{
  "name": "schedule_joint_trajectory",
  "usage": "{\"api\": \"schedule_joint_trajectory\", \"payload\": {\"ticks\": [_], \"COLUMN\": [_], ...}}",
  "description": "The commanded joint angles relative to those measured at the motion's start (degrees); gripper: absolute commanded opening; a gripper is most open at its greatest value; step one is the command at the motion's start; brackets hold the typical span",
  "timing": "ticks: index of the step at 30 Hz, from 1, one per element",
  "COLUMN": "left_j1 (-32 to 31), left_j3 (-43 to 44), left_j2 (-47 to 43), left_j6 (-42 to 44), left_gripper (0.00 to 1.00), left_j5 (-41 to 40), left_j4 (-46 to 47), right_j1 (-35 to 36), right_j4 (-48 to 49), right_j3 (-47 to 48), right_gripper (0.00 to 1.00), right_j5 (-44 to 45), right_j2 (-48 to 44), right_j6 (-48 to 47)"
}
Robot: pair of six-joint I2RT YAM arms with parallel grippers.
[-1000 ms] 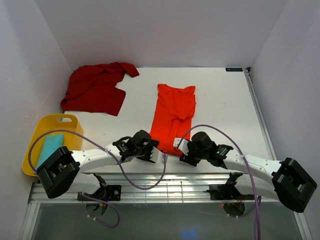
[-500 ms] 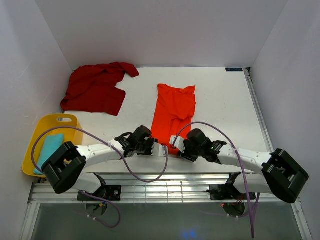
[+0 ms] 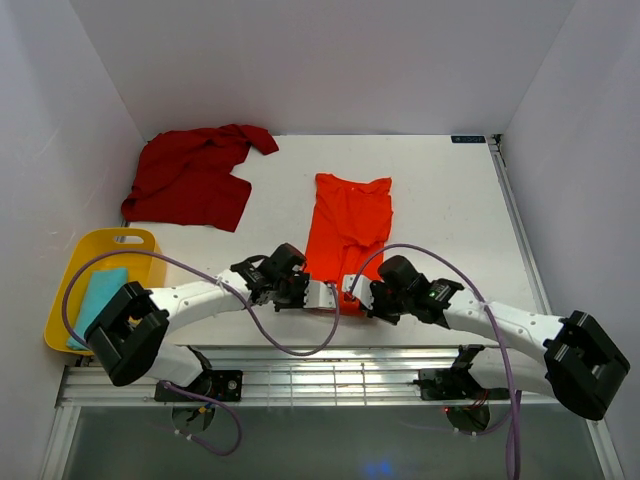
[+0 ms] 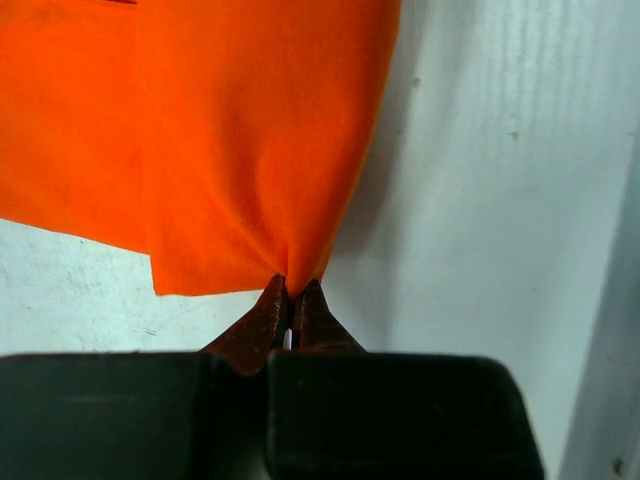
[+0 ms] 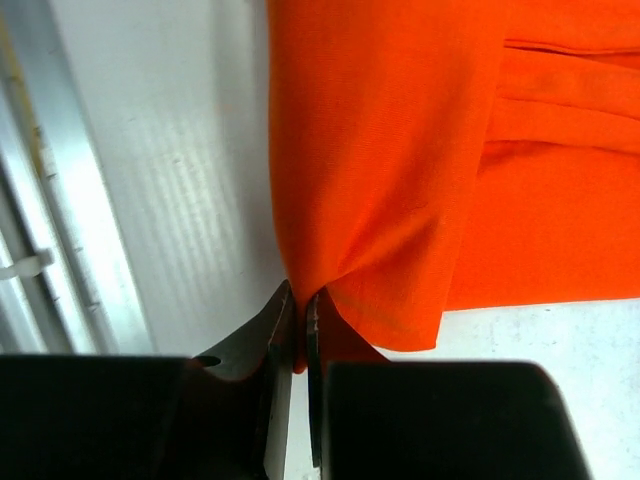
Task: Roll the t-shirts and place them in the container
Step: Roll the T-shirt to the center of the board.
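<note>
Hem corners of the orange t-shirt [image 3: 348, 222] are clamped by the left claw [image 4: 290, 292] and right claw [image 5: 300, 302], both closed on cloth, at lower centre.

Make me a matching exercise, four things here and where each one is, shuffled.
1 orange t-shirt
2 dark red t-shirt
3 yellow tray
4 light blue cloth

A lying in the tray
B near hem clamped by left gripper and right gripper
C crumpled, far left of the table
D at the near left edge

Pairs: 1-B, 2-C, 3-D, 4-A
</note>
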Motion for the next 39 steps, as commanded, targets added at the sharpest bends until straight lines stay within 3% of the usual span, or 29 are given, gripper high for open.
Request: {"api": "schedule_joint_trajectory", "payload": {"ticks": [1, 5, 9, 13, 23, 30, 37, 39], "left_j1": [0.84, 1.01, 2.24, 7.42, 17.09, 20.61, 20.61, 20.61], "left_j3": [6.16, 9.77, 13.55, 18.39, 37.37, 41.33, 40.20, 38.97], "left_j2": [-1.67, -1.24, -0.45, 3.92, 25.02, 28.12, 29.27, 28.82], "left_j6": [-1.55, -5.58, -7.18, -6.48, -4.72, -3.66, -5.60, -6.99], "left_gripper": [0.00, 0.00, 0.00, 0.00, 0.00, 0.00, 0.00, 0.08], "left_j5": [6.15, 8.52, 17.37, 21.18, 26.90, 26.01, 26.46, 25.67], "left_j4": [-11.11, -19.46, -28.86, -31.96, -41.62, -39.43, -37.68, -35.22], "right_j1": [0.29, 0.29, 0.29, 0.12, -8.40, -12.45, -14.12, -14.56], "right_j4": [-10.54, -15.40, -19.00, -21.90, -14.00, -2.48, 1.30, 1.47], "right_j3": [4.58, 7.04, 8.98, 10.03, 11.00, 8.19, 8.54, 8.89], "right_gripper": [0.08, 0.08, 0.08, 0.08, 0.08, 0.08, 0.33, 0.34], "right_j5": [-6.41, -11.77, -13.10, -12.75, -8.26, -7.47, -2.73, 0.78], "right_j2": [-1.99, -3.66, -3.23, -3.14, 5.38, 5.91, 7.76, 8.29], "right_j6": [-2.06, -4.88, -5.06, -4.09, 0.66, 4.79, 8.47, 9.88]}}
